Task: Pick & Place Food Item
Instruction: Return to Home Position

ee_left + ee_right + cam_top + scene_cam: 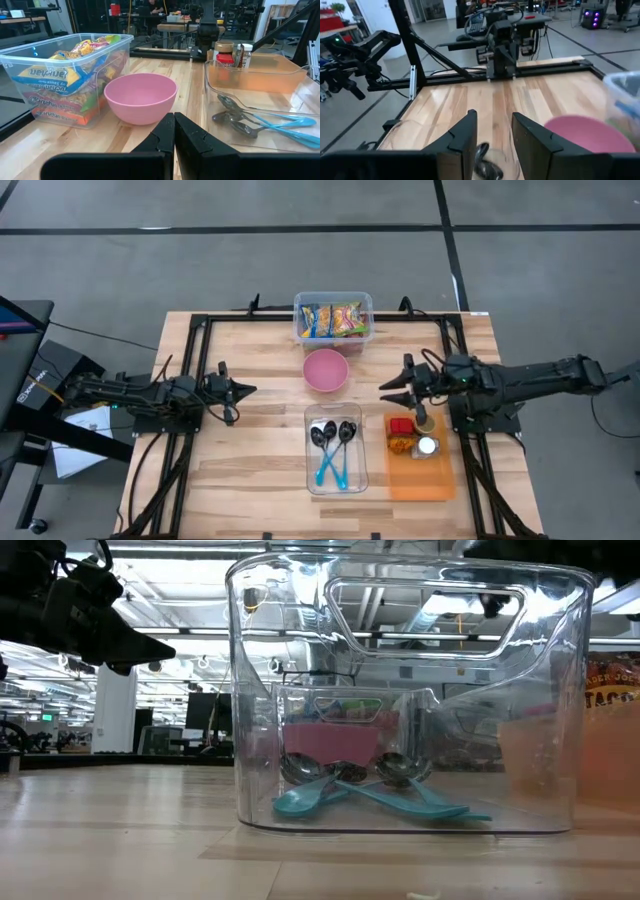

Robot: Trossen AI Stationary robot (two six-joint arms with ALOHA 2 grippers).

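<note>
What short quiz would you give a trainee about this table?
1. True or false: the pink bowl sits between the noodle bin and the spoon bin.
2. The spoons have handles of which colour? A red, B blue, C yellow.
3. Fill in: the left gripper is shut; the right gripper is ____.
Key: 1 true; 2 B; 3 open.

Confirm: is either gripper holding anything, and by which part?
Nothing is held. The left gripper, left of the pink bowl, is shut and empty; right gripper, right of it, is open and empty.
</note>
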